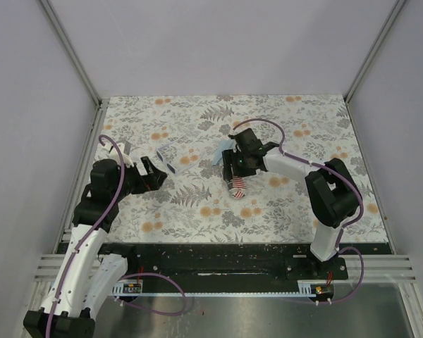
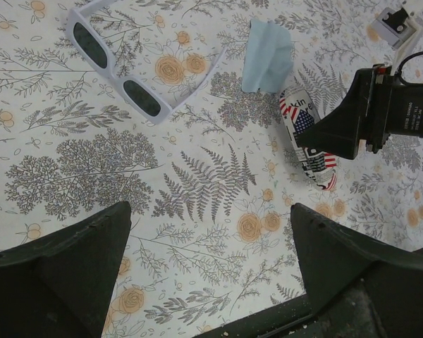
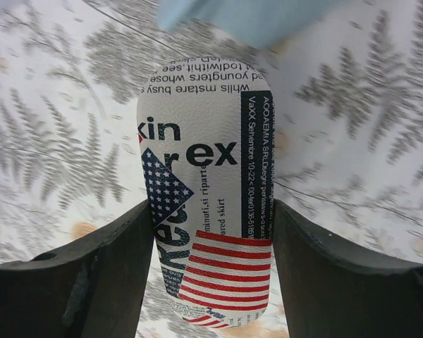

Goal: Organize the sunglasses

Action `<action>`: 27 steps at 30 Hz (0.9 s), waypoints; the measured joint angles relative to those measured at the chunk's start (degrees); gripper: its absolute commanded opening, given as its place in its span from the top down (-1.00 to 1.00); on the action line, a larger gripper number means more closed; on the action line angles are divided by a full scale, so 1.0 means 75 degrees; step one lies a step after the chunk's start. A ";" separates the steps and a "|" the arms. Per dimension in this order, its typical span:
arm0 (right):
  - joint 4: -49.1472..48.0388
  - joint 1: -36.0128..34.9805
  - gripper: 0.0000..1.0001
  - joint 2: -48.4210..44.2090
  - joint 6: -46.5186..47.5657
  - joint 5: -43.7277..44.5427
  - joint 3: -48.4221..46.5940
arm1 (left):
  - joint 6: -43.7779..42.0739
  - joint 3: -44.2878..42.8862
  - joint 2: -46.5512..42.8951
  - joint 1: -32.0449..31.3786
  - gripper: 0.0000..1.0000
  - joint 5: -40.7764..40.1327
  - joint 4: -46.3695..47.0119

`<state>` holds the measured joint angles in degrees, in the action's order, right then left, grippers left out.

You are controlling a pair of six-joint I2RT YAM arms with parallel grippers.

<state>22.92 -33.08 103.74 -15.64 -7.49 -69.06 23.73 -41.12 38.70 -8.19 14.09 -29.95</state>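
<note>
Sunglasses [image 2: 118, 74] left of case [image 2: 310, 151]: prob light, stiff, slick plastic, fragile arms; I'd pinch bridge btw 2 lenses. Left gripper [image 2: 208, 218] wide, empty.

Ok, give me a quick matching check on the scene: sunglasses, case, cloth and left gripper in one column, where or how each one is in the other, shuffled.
1 sunglasses
2 case
3 cloth
4 left gripper

A between the fingers of the right gripper
B open, holding nothing
C light blue, next to one end of the case
D unfolded on the table, apart from the case

Pairs: 1-D, 2-A, 3-C, 4-B
</note>
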 measured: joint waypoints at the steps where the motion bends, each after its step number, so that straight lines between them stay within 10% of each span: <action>1: -0.0093 -0.0108 -0.22 0.0067 -0.0221 -0.0035 -0.0108 | 0.0000 0.0000 0.0026 0.0000 -0.98 0.0000 -0.0003; 6: -0.0568 -0.0565 -0.25 0.0198 -0.1131 -0.0335 -0.0251 | 0.0003 0.0000 0.0055 0.0000 -0.98 0.0006 -0.0006; 15: -0.0635 -0.0624 -0.97 0.0198 -0.2113 0.0038 -0.0251 | 0.0149 0.0003 0.0469 -0.0079 -0.98 0.0044 -0.0012; 27: -0.1495 -0.0420 -0.99 -0.0927 -0.2801 -0.0647 0.0868 | 0.1043 0.0026 0.2145 -0.1614 -0.98 -0.1005 -0.0248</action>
<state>11.70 -36.23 96.79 -36.64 -12.34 -62.54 31.55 -40.93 54.78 -20.29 6.55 -31.81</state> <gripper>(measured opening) 0.993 0.988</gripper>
